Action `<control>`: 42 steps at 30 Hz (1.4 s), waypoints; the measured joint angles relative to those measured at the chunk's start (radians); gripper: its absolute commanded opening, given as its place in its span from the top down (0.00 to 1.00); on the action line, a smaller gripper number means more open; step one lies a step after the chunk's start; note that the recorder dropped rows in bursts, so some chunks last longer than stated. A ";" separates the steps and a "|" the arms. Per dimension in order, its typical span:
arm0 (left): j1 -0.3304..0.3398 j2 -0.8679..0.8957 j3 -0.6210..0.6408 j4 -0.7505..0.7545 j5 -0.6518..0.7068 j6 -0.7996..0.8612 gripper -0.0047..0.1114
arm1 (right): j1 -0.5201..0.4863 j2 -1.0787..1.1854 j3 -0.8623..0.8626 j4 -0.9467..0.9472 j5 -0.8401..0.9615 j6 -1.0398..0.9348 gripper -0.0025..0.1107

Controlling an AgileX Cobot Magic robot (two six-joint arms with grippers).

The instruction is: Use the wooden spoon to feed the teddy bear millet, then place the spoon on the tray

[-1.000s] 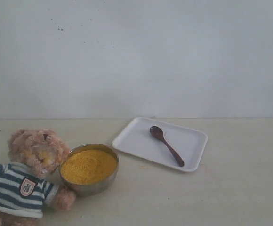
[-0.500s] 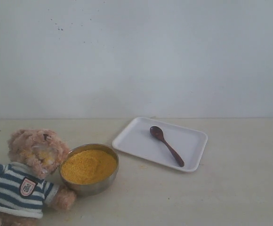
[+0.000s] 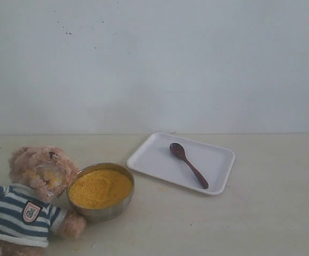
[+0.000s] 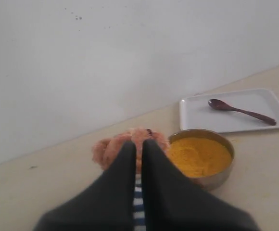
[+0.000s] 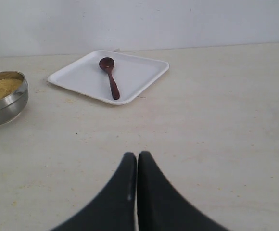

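Two things from you: what are the jaws doing, and where is the wooden spoon (image 3: 190,168)?

On my left wrist feed the left jaws are pressed flat together with nothing between them. They hang above the teddy bear (image 4: 106,149), and a strip of its striped shirt shows in the slit below the tips. The right jaws are closed just as tight and are empty too, over bare worktop (image 5: 216,134).

Fine. Walk me through the scene, nearest first.

Nearest me on the exterior feed, at the left edge, the bear sits leaning to one side, partly cut off by the frame. Right against its head and one paw is the metal bowl (image 3: 105,213), filled almost to the rim with millet (image 3: 100,188). Farther back and to the right, apart from the bowl, lies the tray (image 3: 218,159), set skew to the worktop's edge.

And the spoon?

It lies flat on the tray, wholly inside the rim. Its oval end points toward the wall (image 3: 154,64) and its handle runs toward the tray's near right corner. Both sets of jaws are well apart from it. Behind everything I see only that plain pale wall.
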 measured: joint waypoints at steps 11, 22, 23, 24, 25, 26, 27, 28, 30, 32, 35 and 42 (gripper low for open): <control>0.000 -0.235 0.345 0.415 -0.160 -0.611 0.92 | 0.000 0.000 0.000 0.000 0.000 0.003 0.98; 0.000 -0.243 0.354 0.449 -0.073 -0.715 0.92 | 0.000 0.000 0.000 0.000 0.000 0.003 0.98; 0.000 -0.243 0.354 0.449 -0.073 -0.720 0.92 | 0.000 0.000 0.000 0.000 0.000 0.003 0.98; 0.000 -0.243 0.354 0.449 -0.073 -0.722 0.92 | 0.000 0.000 0.000 0.002 0.000 0.004 0.98; 0.000 -0.243 0.354 0.449 -0.073 -0.725 0.92 | 0.000 0.000 0.000 0.002 0.000 0.004 0.98; 0.000 -0.243 0.354 0.449 -0.073 -0.726 0.92 | 0.000 0.000 0.000 0.002 0.000 0.004 0.98; 0.000 -0.243 0.354 0.449 -0.071 -0.726 0.92 | 0.000 0.000 0.000 0.002 0.000 0.004 0.98; 0.000 -0.243 0.354 0.449 -0.071 -0.727 0.92 | 0.000 0.000 0.000 0.002 0.000 0.004 0.98; 0.000 -0.243 0.354 0.449 -0.069 -0.727 0.92 | 0.000 0.000 0.000 0.002 0.002 0.004 0.98; 0.000 -0.243 0.354 0.449 -0.069 -0.727 0.92 | 0.000 0.000 0.000 0.002 0.002 0.004 0.98; 0.000 -0.243 0.354 0.449 -0.069 -0.727 0.92 | 0.000 0.000 0.000 0.002 0.002 0.004 0.98; 0.000 -0.243 0.354 0.449 -0.069 -0.727 0.92 | -0.004 0.000 0.000 -0.004 0.007 0.004 0.98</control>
